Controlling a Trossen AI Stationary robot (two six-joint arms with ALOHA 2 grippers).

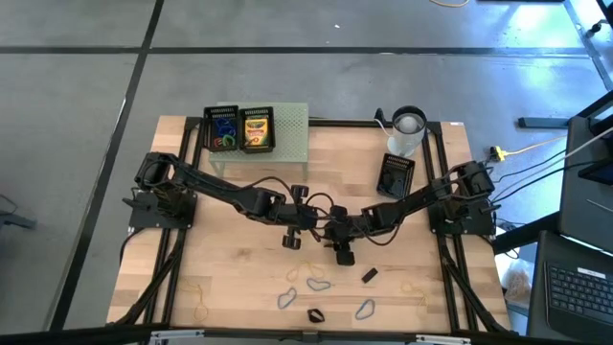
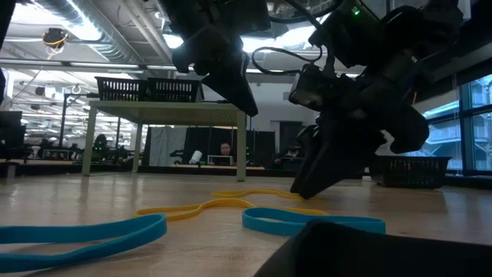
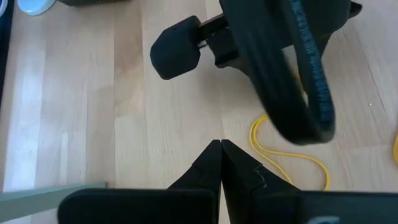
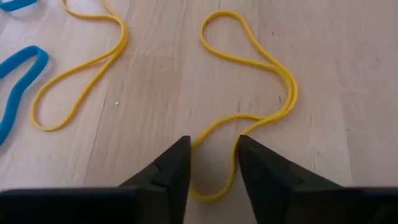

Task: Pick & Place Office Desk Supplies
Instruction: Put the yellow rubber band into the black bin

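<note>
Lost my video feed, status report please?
Right pincer down on table, fingers straddling yellow rubber band, not yet clamped. Left pincer shut, empty, alongside. Nothing blocking; blue bands lie clear.

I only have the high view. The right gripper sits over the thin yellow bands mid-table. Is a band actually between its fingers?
Observer: Yes. In the right wrist view the right gripper has its fingers either side of one end of a yellow rubber band, with a gap between them.
Operator: Are the tips down at the wood?
Observer: The low view shows them down at the tabletop, on that band.
Operator: And the left gripper?
Observer: The left gripper is shut and empty. It hangs raised above the table.
</note>
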